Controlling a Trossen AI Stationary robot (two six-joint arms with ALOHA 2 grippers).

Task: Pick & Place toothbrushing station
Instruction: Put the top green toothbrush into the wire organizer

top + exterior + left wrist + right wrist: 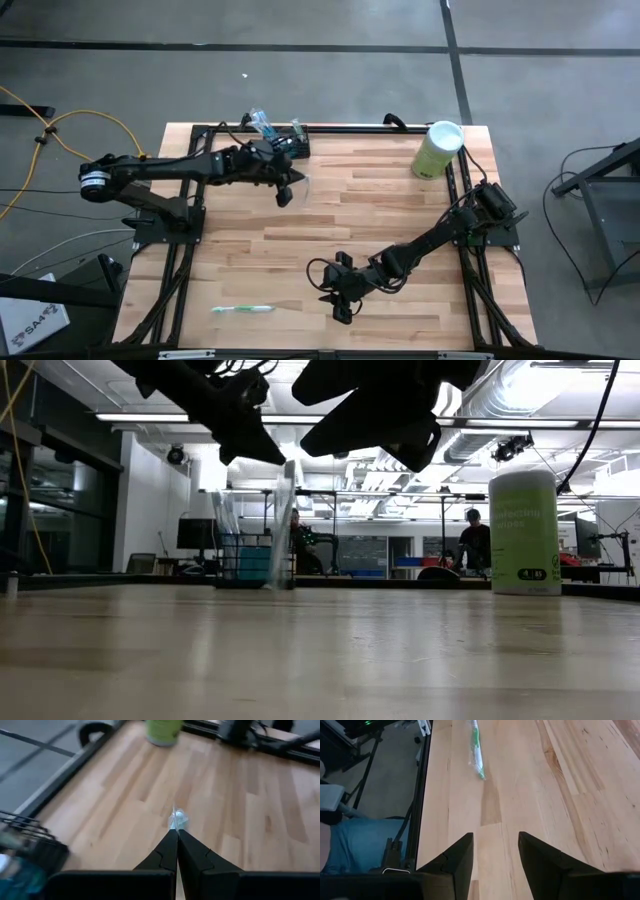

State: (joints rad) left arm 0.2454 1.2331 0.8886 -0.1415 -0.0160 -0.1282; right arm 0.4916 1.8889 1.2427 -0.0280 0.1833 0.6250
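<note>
High view puts the toothbrushing station (283, 143), a small black wire caddy, at about eleven o'clock on the wooden table (400, 230), right at the far edge, with a few clear-wrapped toothbrushes standing in it. We judge it light and stiff, its thin wires giving good purchase, so a pinch on the top rim or a side wall should hold; its contents sit tall and could tip it if it is lifted crooked. Our left gripper (287, 187) hangs just in front of the caddy with its fingers pinched together on a slim item in clear wrapper (177, 818), which looks crinkly, slippery and easily crushed. Our right gripper (340, 303) hovers near six o'clock, fingers spread and holding nothing, aimed toward a green and white toothbrush (243, 309) lying flat in its wrapper at about seven o'clock. A pale green cylinder (437, 149) with a white lid, smooth-sided, stands at one o'clock. The planks look smooth and slightly shiny.
</note>
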